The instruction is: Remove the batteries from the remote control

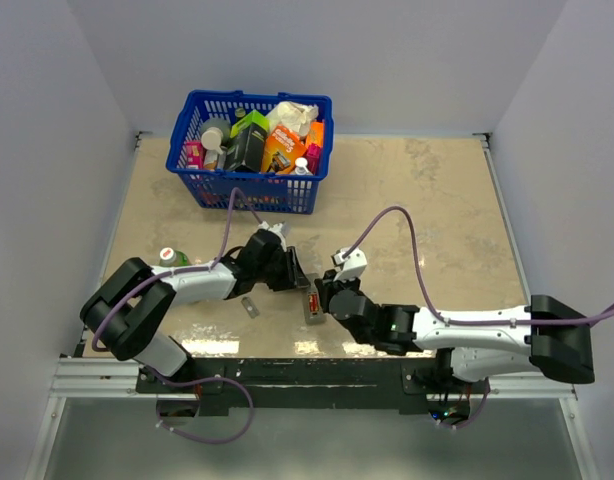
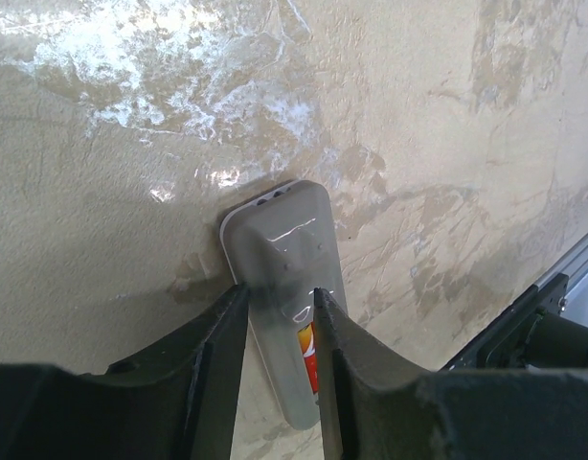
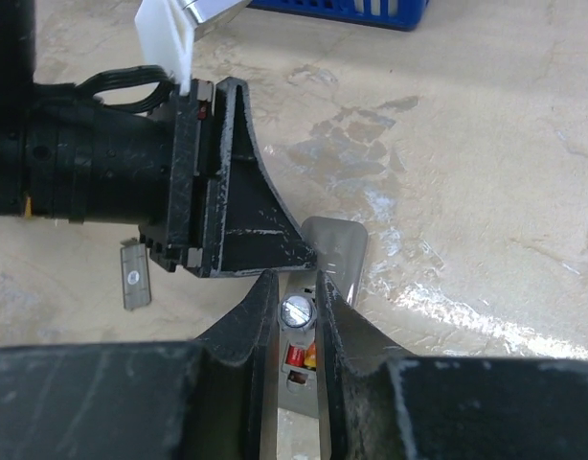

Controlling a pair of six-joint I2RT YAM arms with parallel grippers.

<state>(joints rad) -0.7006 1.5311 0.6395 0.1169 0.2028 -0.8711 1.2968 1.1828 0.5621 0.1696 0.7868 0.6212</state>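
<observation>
Top view: remote control (image 1: 313,306) lies on the tan surface (image 1: 437,220) at lower centre of frame, w/ both arms meeting over it: L arm (image 1: 187,285) in from lower left, R arm (image 1: 457,330) in from lower right. L wrist view: remote sits back-up, centre to bottom of frame, rounded end pointing up-frame, grey shell glossy. A red-orange strip of the batteries (image 2: 308,356) shows in the recess low down, by the right-hand finger. L end effector (image 2: 281,290) is part spread: its black fingers (image 2: 222,374) come up from bottom of frame & the tips land inside the remote's outline, on its back rather than round its sides. Can't tell if they press on it or sit just above. R wrist view: R end effector (image 3: 298,287) has its fingers close together at bottom centre, w/ a small thing's silver end filling the gap & the red-orange batteries in the recess beyond, so it looks to be holding that thing above the remote. Remote's rounded far end pokes out up-right of those fingers. L end effector's side fills upper left of that view, its tip touching the remote's far end. Small grey cover piece (image 3: 133,278) lies flat on the surface at mid left, apart from the remote. Top view also: blue basket (image 1: 242,175) full of packets at upper left-centre, well apart from the remote; green-capped bottle (image 1: 170,257) beside L arm at left.
</observation>
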